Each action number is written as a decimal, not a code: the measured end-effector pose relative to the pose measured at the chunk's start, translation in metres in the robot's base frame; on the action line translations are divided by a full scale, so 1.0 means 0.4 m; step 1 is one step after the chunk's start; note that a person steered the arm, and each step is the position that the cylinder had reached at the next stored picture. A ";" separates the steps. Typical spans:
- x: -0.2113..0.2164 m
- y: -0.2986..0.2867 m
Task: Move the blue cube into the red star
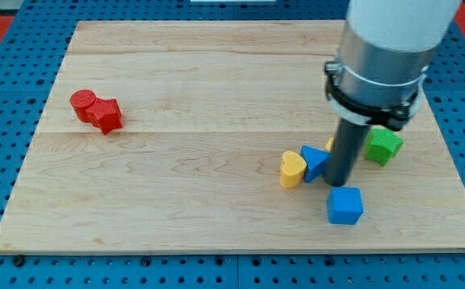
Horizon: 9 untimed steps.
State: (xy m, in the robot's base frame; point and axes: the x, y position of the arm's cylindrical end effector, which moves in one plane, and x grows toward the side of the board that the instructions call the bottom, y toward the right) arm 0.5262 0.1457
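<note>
The blue cube (345, 205) lies near the view's bottom right of the wooden board (216, 96). The red star (107, 115) sits far off at the view's left, touching a red cylinder (82, 104) on its upper left. My tip (340, 182) stands just above the blue cube, at its top edge, with the dark rod rising from it. A blue triangular block (313, 162) is right beside the rod on its left.
A yellow heart (292, 169) touches the blue triangular block's left side. A green star-like block (383, 145) lies right of the rod. A sliver of another yellow block (330, 144) shows behind the rod. Blue pegboard surrounds the board.
</note>
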 end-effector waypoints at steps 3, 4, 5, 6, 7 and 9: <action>0.084 0.174; 0.132 0.141; 0.132 0.127; 0.133 0.023; 0.133 -0.090; 0.099 -0.197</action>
State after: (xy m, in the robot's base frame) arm 0.5658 0.0667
